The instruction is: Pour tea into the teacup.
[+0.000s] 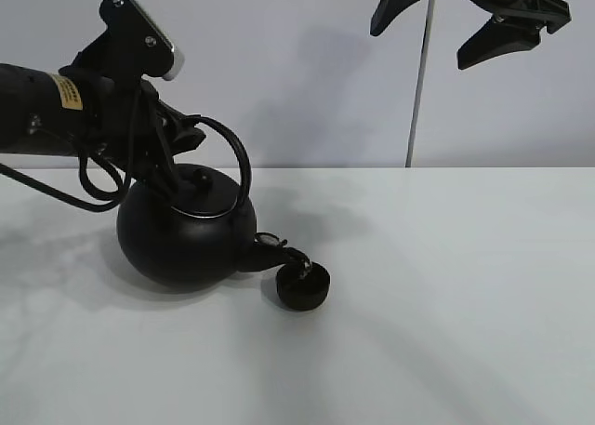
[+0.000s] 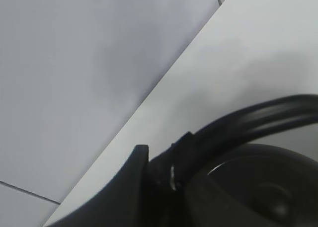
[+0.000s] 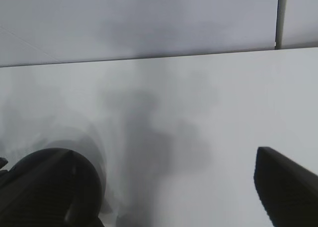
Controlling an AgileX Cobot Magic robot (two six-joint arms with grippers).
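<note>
Fingers of L gripper clamp the kettle by its handle. Small teacup sits on table under tilted spout, possibly touching; any swing could tip it, spilling tea. R gripper hangs spread wide, well above.

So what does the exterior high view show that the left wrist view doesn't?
Only exterior high: the teacup on the table, the tilted kettle with its spout right at the cup, and the right gripper high up, jaws apart. Only left wrist: a close look at a finger of the left gripper against the handle. Both: the kettle's lid and handle, the white table and the wall.
</note>
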